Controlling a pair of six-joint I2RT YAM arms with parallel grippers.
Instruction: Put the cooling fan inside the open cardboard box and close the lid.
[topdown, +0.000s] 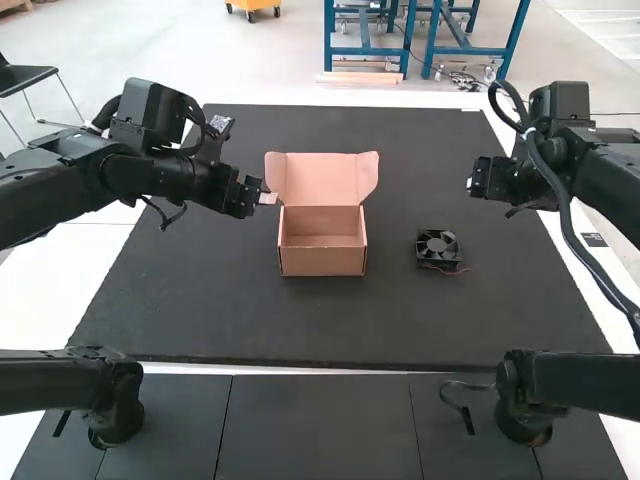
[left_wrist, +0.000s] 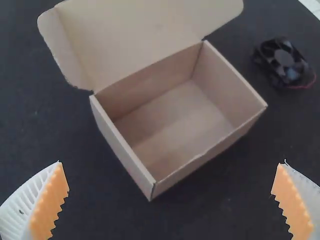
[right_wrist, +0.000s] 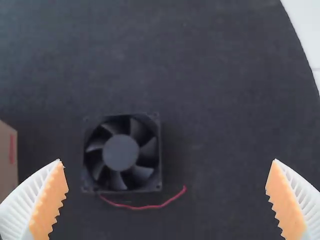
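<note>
An open cardboard box (topdown: 321, 238) stands mid-mat with its lid (topdown: 321, 180) raised at the back; its inside (left_wrist: 172, 127) is bare. A black square cooling fan (topdown: 438, 248) with a thin red wire lies flat on the mat to the box's right, apart from it. My left gripper (topdown: 262, 196) hovers just left of the lid's left flap, open, its orange-padded fingers (left_wrist: 47, 200) wide over the box. My right gripper (topdown: 475, 180) hangs above and behind the fan (right_wrist: 122, 153), open, fingers (right_wrist: 46, 197) spread well to either side of it.
The black mat (topdown: 200, 290) covers most of the white table (topdown: 40, 300). Its right edge meets the white tabletop (right_wrist: 306, 30) near the fan. Two arm bases (topdown: 110, 400) stand at the front edge.
</note>
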